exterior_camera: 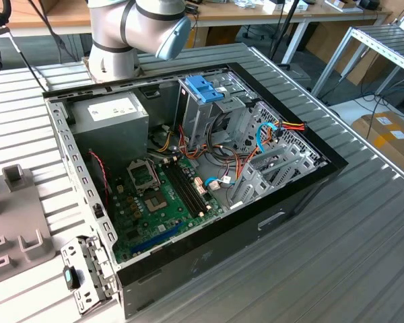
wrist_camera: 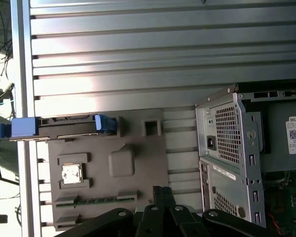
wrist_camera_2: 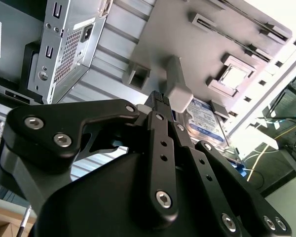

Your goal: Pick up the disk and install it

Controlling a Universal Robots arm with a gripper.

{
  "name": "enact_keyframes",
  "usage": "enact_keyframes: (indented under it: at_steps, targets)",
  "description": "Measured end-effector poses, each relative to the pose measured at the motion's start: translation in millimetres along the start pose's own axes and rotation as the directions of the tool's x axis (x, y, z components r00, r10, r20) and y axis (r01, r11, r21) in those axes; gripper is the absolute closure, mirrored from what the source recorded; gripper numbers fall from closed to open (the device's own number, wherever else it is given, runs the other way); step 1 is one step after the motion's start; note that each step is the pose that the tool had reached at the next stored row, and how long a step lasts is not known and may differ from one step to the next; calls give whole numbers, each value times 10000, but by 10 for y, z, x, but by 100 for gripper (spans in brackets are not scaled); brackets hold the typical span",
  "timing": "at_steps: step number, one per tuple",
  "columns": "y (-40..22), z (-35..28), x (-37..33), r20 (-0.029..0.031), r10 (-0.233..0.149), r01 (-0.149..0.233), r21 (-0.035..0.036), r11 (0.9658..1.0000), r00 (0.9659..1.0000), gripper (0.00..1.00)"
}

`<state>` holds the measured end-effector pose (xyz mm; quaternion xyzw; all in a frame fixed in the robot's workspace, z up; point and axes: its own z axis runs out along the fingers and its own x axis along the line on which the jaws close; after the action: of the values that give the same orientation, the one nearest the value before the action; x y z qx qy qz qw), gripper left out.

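The disk (wrist_camera: 64, 127) stands on edge in a slot at the far rim of the grey fixture tray (wrist_camera: 138, 148), a dark slab with bright blue carrier ends. In the second wrist view its labelled face (wrist_camera_2: 204, 121) shows just past the fingertips. My gripper (wrist_camera: 161, 191) hovers over the tray's opposite side, apart from the disk, its black fingers shut together with nothing between them. In the second wrist view the gripper (wrist_camera_2: 159, 98) points at a raised grey block on the tray.
The open computer case (exterior_camera: 188, 168) lies on the ribbed metal table (exterior_camera: 363, 229), with a drive cage and blue handle (exterior_camera: 203, 87) inside. The tray (exterior_camera: 13, 215) sits at the exterior view's left. A processor chip (wrist_camera: 71, 174) rests in the tray. The power supply's rear (wrist_camera: 227, 138) faces the tray.
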<state>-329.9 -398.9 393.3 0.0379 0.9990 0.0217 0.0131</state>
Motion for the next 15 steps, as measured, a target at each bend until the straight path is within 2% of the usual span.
enact_keyframes:
  at_steps: [15]
  targets:
    - [-4, -2, 53, 0, 0, 0, 0, 10000, 10000, 89]
